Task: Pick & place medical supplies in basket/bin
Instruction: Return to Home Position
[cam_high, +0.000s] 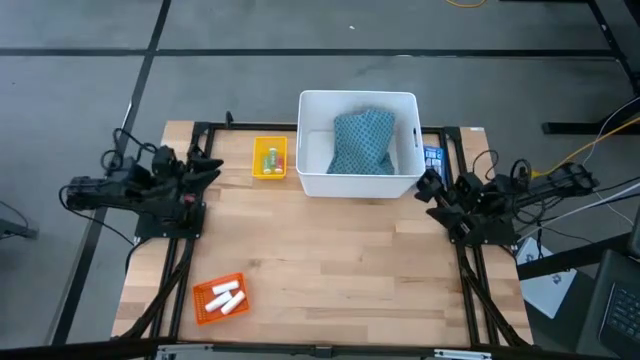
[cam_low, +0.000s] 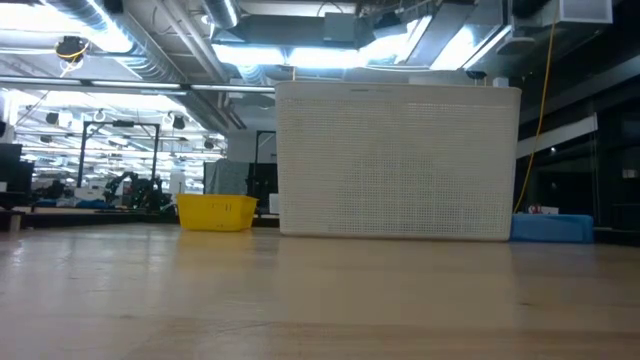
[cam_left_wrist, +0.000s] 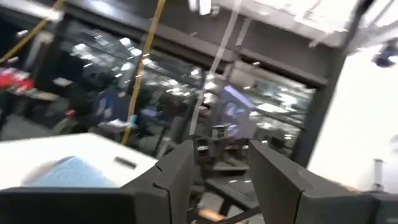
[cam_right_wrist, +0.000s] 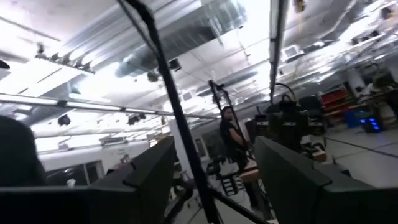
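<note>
The white bin (cam_high: 357, 180) stands at the table's far middle, and the teal patterned pouch (cam_high: 362, 142) lies inside it. Left of the bin, the yellow tray (cam_high: 270, 158) holds a tiny green piece and a tiny pink-red piece. Three white rolls (cam_high: 228, 297) lie in the orange tray (cam_high: 204, 303) near the front left. My left gripper (cam_high: 208, 166) is drawn back over the table's left edge, open and holding nothing (cam_left_wrist: 221, 149). My right gripper (cam_high: 432, 188) is drawn back at the right edge, also open and holding nothing (cam_right_wrist: 214, 146).
A blue printed box (cam_high: 433, 158) lies just right of the bin. Bare wooden tabletop (cam_high: 330, 250) stretches between the two arms and toward the near edge. Black frame rails run along both sides of the table.
</note>
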